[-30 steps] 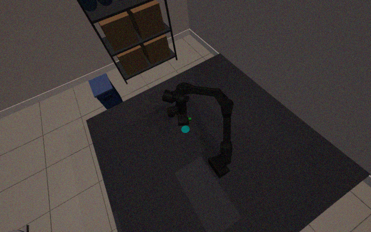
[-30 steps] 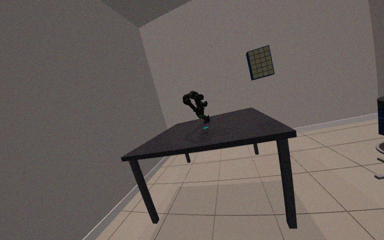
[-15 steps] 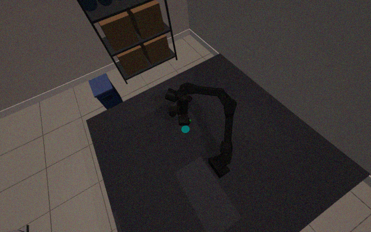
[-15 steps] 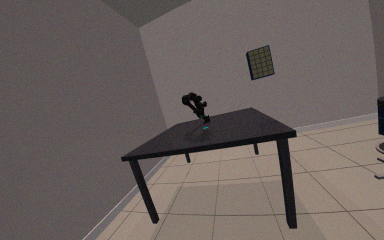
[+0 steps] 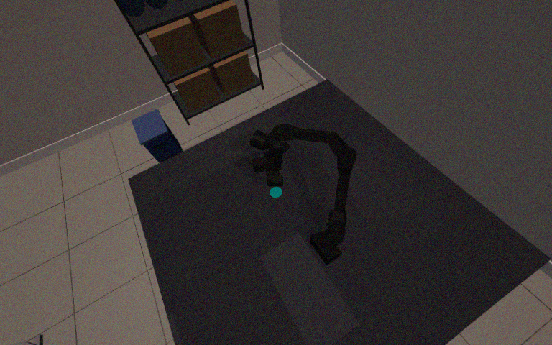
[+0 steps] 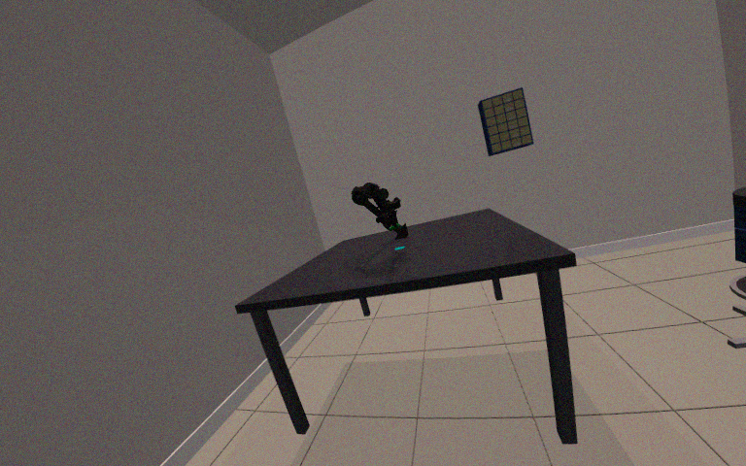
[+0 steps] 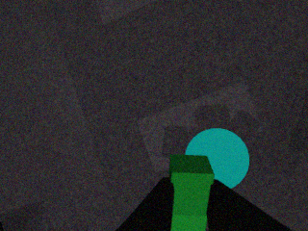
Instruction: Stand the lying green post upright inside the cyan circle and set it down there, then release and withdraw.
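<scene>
Green post (image 6: 393,227) (image 7: 191,204) is found gripped between the fingers of the gripper (image 5: 274,178) (image 6: 396,227) (image 7: 189,188); the hand is closed on it, with a dark finger seen at either side in the wrist view. In that view, the darker end face and a brighter long side of the post are presented. The exact tilt of the post cannot be established, and whether its lower end is touched by the table cannot be told.

The cyan circle (image 5: 275,192) (image 6: 399,248) (image 7: 223,154) is noted flat on the dark table (image 5: 399,213) (image 6: 452,248) (image 7: 96,72). Its lower left edge is overlapped by the post in the wrist view; this overlap is not accepted as proof of placement. In the top view, the circle is seen just beside the dark hand, by which the post is hidden. In the exterior view, only small patches of green are made out among the dark parts of the hand. Release is not yet made.

The arm (image 5: 342,187) (image 6: 368,190) is recorded as bent high over the table. Beyond the table, a shelf unit (image 5: 258,64) loaded with brown boxes (image 5: 178,47) and a blue bin (image 5: 149,126) are observed. A gridded panel (image 6: 507,120) is mounted on the wall.
</scene>
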{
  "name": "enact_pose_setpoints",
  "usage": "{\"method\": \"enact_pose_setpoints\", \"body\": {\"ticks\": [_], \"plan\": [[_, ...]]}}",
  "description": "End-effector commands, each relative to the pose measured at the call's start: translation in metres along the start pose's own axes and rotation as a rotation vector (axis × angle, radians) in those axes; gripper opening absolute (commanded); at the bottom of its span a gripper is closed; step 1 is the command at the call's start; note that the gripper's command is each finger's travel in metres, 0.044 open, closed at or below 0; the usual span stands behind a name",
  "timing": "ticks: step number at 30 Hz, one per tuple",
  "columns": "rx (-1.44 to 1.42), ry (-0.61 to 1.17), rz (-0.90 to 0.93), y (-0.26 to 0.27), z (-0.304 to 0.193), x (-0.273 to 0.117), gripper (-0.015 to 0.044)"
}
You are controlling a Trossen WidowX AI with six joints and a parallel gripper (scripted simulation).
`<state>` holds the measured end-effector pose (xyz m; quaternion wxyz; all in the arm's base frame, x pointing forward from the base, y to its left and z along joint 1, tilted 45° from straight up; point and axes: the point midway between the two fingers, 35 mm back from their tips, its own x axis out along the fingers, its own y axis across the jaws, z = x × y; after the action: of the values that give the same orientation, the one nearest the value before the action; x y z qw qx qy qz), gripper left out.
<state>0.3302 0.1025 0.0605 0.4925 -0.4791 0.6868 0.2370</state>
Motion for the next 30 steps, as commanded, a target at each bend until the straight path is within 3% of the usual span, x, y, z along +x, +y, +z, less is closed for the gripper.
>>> {"method": "enact_pose_setpoints", "body": {"ticks": [1,30], "plan": [[-0.002,-0.020,0.020,0.0006,-0.0017,0.0036,0.0023],[0.000,-0.222,0.101,0.0011,-0.0023,0.0109,0.0023]]}}
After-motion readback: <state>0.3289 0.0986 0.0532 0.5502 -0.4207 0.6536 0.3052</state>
